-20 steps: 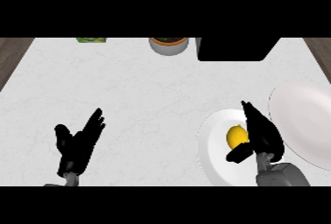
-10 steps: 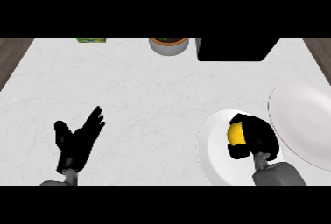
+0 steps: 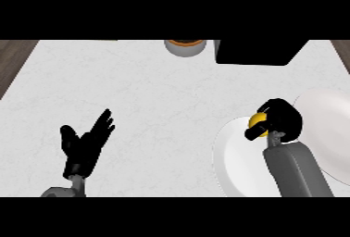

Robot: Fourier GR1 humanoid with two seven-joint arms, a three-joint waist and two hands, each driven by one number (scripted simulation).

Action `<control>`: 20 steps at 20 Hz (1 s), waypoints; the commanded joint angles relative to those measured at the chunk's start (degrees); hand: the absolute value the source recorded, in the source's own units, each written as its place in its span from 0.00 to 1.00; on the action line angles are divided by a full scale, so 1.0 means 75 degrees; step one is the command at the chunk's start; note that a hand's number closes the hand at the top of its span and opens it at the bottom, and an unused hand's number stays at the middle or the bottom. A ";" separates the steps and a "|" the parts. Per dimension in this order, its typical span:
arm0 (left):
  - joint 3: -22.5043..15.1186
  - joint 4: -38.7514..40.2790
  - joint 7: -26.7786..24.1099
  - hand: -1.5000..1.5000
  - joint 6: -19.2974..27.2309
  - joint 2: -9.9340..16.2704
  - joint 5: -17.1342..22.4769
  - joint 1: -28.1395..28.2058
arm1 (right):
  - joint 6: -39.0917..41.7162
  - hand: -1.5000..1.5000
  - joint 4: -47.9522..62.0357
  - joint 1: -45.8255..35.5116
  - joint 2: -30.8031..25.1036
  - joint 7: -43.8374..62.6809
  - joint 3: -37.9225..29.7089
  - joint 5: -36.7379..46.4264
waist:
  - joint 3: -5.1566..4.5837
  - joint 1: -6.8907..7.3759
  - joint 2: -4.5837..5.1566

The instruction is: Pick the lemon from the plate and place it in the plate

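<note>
My right hand (image 3: 282,119) is curled round the yellow lemon (image 3: 258,120), which peeks out at the hand's left side. It is held over the far edge of the near white plate (image 3: 232,157), close to the second white plate (image 3: 327,115) at the right edge. My grey right forearm covers much of the near plate. My left hand (image 3: 85,144) rests open at the lower left, fingers up, holding nothing.
A grey bowl with an orange-brown rim inside (image 3: 184,46) stands at the counter's far edge. Beside it, on the right, is a black box (image 3: 258,51). Dark wood floor (image 3: 14,60) shows past the counter's left edge.
My right hand closed on the lemon and lifted it toward the far edge of the near plate. The view shifted; the left hand kept its pose.
</note>
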 commanded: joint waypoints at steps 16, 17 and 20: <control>-0.0348 0.0114 0.0055 0.50 -0.0057 -0.0179 -0.0228 -0.0434 | -0.3462 1.00 0.1619 -0.3390 -0.0887 0.3769 -0.2690 0.5371 | 0.0002 0.0501 0.0216; -0.0328 0.0097 0.0093 0.50 -0.0074 -0.0191 -0.0142 -0.0233 | -0.3504 1.00 0.1616 -0.3417 -0.0809 0.3958 -0.2838 0.5620 | 0.0001 0.0557 0.0183; -0.0286 0.0109 0.0074 0.50 -0.0059 -0.0185 -0.0140 -0.0260 | -0.4108 1.00 0.1397 -0.3339 -0.0580 0.4047 -0.3156 0.6247 | 0.0012 0.0401 0.0137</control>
